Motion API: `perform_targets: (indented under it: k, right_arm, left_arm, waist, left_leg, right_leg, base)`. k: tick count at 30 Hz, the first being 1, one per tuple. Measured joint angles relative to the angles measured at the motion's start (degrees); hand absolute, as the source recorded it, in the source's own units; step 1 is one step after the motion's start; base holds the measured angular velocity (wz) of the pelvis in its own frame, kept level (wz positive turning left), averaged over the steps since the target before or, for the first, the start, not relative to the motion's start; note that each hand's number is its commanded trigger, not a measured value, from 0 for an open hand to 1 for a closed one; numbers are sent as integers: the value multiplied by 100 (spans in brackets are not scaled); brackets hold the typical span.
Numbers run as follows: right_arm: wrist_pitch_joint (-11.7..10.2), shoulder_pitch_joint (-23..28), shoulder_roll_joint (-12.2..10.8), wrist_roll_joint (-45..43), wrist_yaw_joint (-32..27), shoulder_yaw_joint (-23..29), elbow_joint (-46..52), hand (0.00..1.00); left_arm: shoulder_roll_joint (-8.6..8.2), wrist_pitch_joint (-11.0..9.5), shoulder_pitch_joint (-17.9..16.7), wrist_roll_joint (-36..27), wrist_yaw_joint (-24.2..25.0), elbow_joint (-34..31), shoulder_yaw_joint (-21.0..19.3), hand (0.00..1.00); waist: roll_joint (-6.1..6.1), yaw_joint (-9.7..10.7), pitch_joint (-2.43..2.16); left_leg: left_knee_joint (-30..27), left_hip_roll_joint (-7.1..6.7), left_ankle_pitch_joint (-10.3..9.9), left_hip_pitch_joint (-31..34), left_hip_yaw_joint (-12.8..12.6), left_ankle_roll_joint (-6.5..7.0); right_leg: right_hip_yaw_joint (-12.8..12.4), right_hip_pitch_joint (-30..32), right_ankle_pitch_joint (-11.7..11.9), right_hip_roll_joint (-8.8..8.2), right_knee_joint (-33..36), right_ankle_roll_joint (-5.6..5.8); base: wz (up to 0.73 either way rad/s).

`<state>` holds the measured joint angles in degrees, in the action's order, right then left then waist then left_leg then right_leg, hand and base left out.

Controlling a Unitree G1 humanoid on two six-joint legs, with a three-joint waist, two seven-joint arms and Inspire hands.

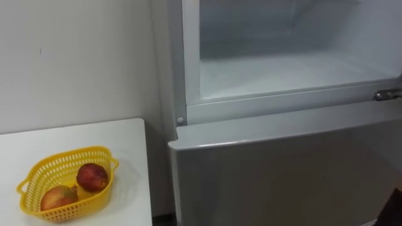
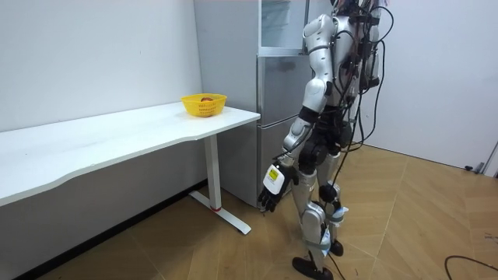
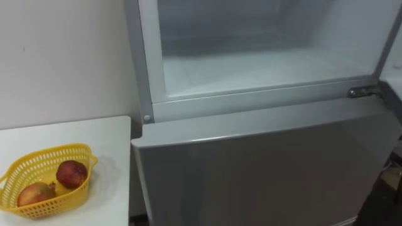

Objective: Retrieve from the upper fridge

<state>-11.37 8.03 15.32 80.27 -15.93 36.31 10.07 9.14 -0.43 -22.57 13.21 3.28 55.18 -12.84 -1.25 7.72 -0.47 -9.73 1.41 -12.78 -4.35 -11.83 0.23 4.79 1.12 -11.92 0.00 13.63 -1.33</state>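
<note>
Your step in hand looks to be closing the upper fridge compartment, which stands open straight ahead, above the closed lower door. The part of its shelf you can see is bare and frosty white, with nothing on it to take. Judging from that, the goods are out already. Tilt the head up and check before you commit an arm.

As you close the door, keep clear of the metal hinge at the far right edge, and lift your forearm enough not to drag on the frame.

The only likely goods on show are two reddish fruits. One sits to the right and the other nearer and to the left, touching each other in the yellow basket. The basket stands on the white bench, left of the fridge and near its right end. The fruits belong there, I would judge, so leave them in place.

Your left robot hand hangs low beside the thigh in the room view, well apart from fridge and bench. Its fingers dangle loose, with nothing held or touched.
</note>
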Motion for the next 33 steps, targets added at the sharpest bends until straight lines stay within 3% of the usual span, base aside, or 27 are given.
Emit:
perform_targets:
  k: [3, 9, 17, 28, 33]
  right_arm:
    - [-29, -277, 26, 348, 281, 21, 50, 0]
    - [-33, -365, 80, 527, 629, -14, 423, 0]
    - [-31, -699, 182, 51, 1068, -15, 679, 0]
    - [143, -690, 193, -1972, 1467, -473, 666, 0]
    - [115, -566, 105, -3218, 1522, -990, 568, 0]
  left_arm:
    - [-71, -4, 3, -6, -30, 47, 1, 0]
    - [-125, -37, 79, -8, -30, 428, 2, 0]
    - [-120, -100, 70, -3, -17, 480, -53, 0]
    - [-135, 36, 195, 0, -49, 608, -22, 0]
    - [-99, 178, 246, -14, -57, 618, 433, 0]
  waist:
    - [6, -17, -4]
    - [29, -129, -15]
    - [-14, -183, 3]
    - [-20, -209, 1]
    - [-64, -280, 15]
  left_leg:
    - [0, 0, 0, 14, 6, 0]
    - [-1, 11, 1, -37, 15, -1]
    - [-6, -3, 1, 7, 111, -1]
    - [-121, 20, 1, 49, 142, -2]
    - [-113, 37, 0, -38, 108, -2]
  right_leg:
    - [27, 2, 0, -7, 8, 0]
    - [29, -40, 7, 2, 36, -12]
    - [58, -19, 6, -16, 0, -12]
    - [196, -134, 50, -55, -92, -30]
    - [155, -222, 58, -9, -110, -45]
  base:
    - [5]
    - [-2]
    - [4]
    - [3]
    - [-8]
